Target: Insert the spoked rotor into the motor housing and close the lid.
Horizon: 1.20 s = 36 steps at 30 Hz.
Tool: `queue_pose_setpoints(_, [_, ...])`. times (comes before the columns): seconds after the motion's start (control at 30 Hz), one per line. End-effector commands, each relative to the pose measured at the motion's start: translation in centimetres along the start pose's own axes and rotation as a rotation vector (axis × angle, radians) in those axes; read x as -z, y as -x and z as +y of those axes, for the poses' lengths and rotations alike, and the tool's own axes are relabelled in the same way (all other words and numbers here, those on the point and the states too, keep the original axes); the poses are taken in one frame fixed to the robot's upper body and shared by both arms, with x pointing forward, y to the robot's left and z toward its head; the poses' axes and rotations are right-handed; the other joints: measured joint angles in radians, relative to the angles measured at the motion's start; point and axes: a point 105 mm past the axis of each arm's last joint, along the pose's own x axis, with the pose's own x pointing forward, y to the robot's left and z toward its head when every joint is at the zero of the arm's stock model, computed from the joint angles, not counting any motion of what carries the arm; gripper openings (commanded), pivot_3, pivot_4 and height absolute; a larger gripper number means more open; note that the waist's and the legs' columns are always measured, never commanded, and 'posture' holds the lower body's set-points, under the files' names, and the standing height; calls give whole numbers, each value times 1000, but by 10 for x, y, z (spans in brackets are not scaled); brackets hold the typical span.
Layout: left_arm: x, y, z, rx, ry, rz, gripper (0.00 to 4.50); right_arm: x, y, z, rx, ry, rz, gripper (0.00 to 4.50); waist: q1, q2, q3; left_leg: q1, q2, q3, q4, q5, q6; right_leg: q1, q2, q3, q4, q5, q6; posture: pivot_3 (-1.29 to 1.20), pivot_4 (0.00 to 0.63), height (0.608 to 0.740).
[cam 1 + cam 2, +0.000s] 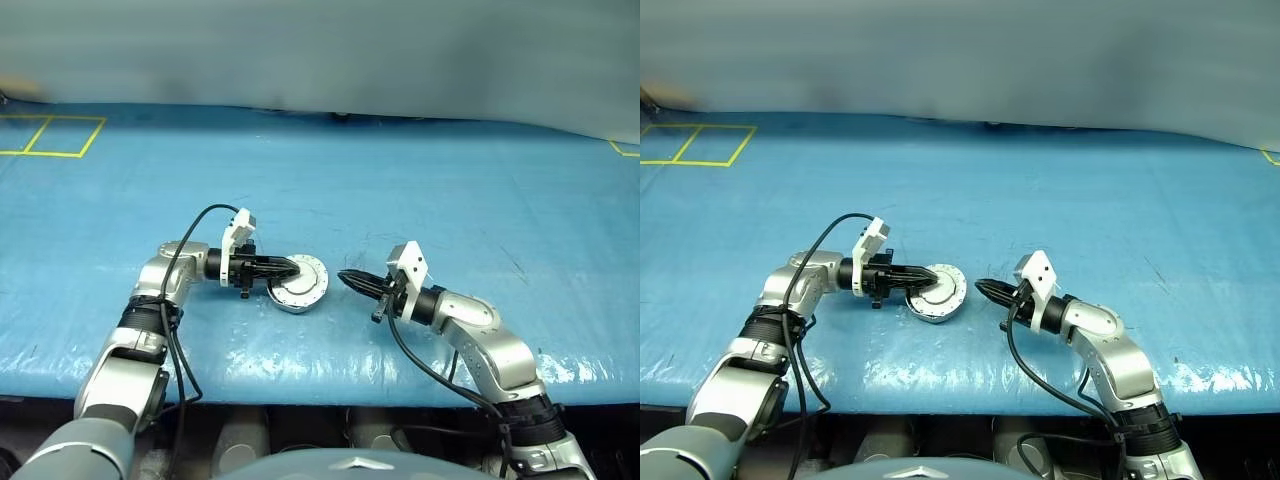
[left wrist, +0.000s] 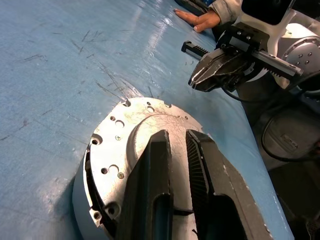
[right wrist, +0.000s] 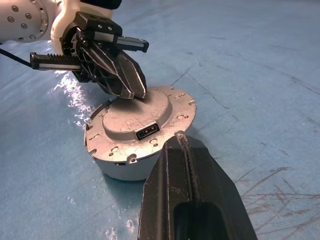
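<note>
Blue plastic sheeting, scuffed and glossy, covers the whole table and runs across the full width of the head view; yellow tape lines sit in the upper left of the frame. In the lower middle of that view, just left of centre, there's the motor housing, a short grey puck standing on the sheet, and the lid sits slightly tilted on top of it, not fully seated, plain silver-grey outer face up, screw holes round the edge and a small dark slot near its rim. The rotor can't be made out with the lid lying over the shell.

Coming in from the left of the frame, the left gripper lies almost level, tips resting on the lid's raised centre. Its fingers are nearly together, only a thin gap between them, gripping nothing, just pressed on the disc. From the right of the frame the right gripper points toward the housing, a little apart from it and touching nothing, jaws fully together into one black wedge.

Smallest of all, in the upper part of the left wrist view, a person's hand rests flat on the blue sheet at the table's edge.
</note>
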Motion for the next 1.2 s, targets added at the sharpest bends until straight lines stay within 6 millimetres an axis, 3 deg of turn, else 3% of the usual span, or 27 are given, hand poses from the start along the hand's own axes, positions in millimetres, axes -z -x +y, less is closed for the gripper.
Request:
queue_pose_setpoints(0.03, [14,0,-2,-23,1,58,570,-13,-3,-1,-6,38,-44,0,0,0,0,0,0,0,0,0,0,0,0,0,0,0,0,0,150,740])
queue_pose_setpoints(0.2, [15,5,-2,-71,-52,3,570,-15,-11,0,-7,27,-60,0,0,1,-1,3,0,0,0,0,0,2,0,0,0,0,0,0,150,740])
queue_pose_setpoints(0.47, [-19,26,-14,-209,-317,-247,570,-24,-26,8,-34,57,-114,0,-1,1,-1,2,1,1,0,0,0,1,0,1,1,0,0,0,150,740])
queue_pose_setpoints(0.7, [-6,40,-38,-346,-384,-317,570,-14,-42,19,-107,105,-55,0,-1,1,-1,2,1,2,-1,0,0,1,-1,1,0,1,-1,0,150,740])
queue_pose_setpoints(1.1, [23,49,-62,-512,-420,-371,543,-11,-54,22,-143,194,-12,3914,-1,1,-1,3,1,3,0,0,-1,1,-1,1,1,0,-1,0,150,740])
queue_pose_setpoints(1.13, [26,49,-64,-513,-418,-368,543,-9,-55,22,-149,200,-2,4191,-1,1,-1,3,1,3,0,0,-1,1,0,1,1,0,-2,0,150,740])
queue_pose_setpoints(1.2, [28,48,-65,-515,-410,-375,543,-7,-57,23,-154,205,8,4191,-1,1,-1,3,1,3,0,0,-1,1,-1,1,1,-2,-5,0,150,740])
